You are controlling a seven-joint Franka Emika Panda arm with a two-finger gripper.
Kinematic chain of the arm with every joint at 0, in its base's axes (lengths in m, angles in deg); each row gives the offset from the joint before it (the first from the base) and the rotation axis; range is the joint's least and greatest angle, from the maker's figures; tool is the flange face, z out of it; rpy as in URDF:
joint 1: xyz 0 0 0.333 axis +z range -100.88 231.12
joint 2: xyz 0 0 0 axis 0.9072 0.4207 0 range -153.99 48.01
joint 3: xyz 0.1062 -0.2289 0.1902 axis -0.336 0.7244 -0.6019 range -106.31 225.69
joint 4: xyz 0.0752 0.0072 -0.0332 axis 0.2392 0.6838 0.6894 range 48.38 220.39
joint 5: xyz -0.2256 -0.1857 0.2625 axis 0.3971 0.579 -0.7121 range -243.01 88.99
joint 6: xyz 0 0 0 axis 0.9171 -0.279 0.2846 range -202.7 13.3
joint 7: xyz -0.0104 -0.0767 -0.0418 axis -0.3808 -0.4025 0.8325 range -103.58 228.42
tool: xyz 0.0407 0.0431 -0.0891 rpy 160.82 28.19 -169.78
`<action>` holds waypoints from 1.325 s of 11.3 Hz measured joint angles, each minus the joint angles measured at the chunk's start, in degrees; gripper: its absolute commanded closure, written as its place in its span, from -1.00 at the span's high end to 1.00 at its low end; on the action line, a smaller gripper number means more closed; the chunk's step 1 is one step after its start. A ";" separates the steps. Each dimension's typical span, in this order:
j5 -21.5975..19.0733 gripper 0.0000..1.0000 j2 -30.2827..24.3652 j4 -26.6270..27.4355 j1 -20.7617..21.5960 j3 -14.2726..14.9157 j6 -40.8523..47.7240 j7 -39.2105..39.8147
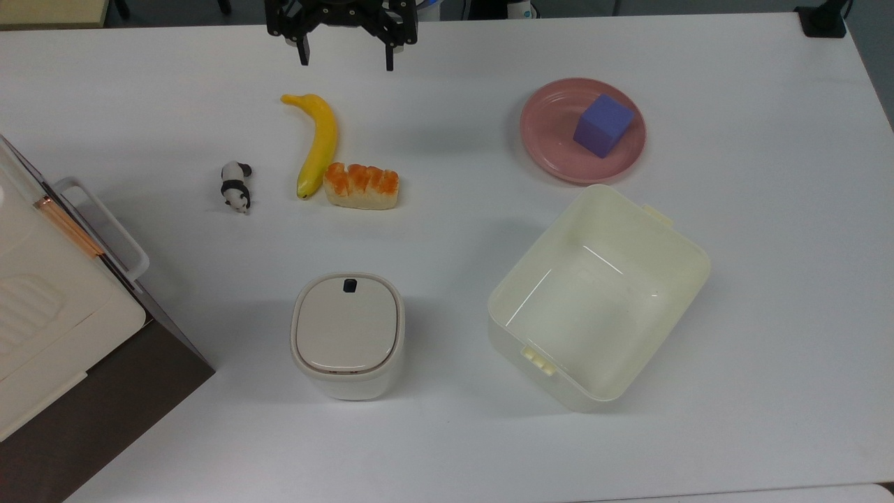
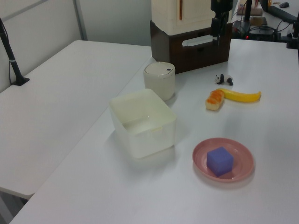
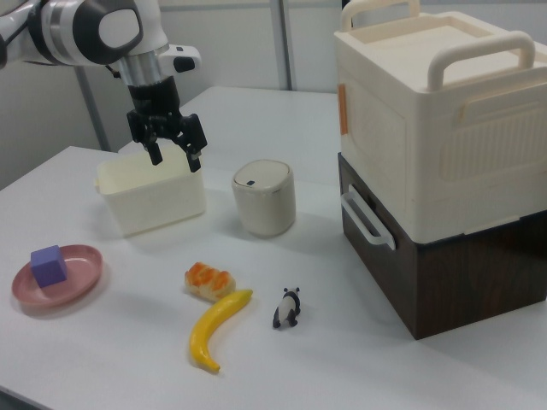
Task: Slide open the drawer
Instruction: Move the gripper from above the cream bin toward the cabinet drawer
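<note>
Drawer [image 3: 402,265]: dark brown front, shut flush in its case under a cream crate [image 3: 436,120], at the bench's [image 1: 447,433] edge on the top view's left; its white loop handle [image 3: 366,219] faces the open bench, free to be hooked. Task not begun.

Claw [image 1: 345,57]: fingers spread wide, holding nothing, pointing down, raised above the bench beyond the banana [image 1: 316,143], well apart from the handle.

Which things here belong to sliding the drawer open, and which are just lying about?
Belong to the job:
- drawer, shut
- its white handle
- pincer, open, held above the table

Just lying about:
- banana
- bread
- toy panda
- pink plate holding a purple cube
- cream tub
- lidded bin
</note>
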 measured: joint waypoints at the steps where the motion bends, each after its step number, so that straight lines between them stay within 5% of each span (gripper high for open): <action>1: 0.00 1.00 0.01 0.06 0.01 0.00 0.00 -0.01; 8: -0.01 1.00 0.17 0.22 0.04 -0.01 0.00 2.04; 15: -0.01 1.00 0.20 0.36 -2.00 0.21 0.00 20.16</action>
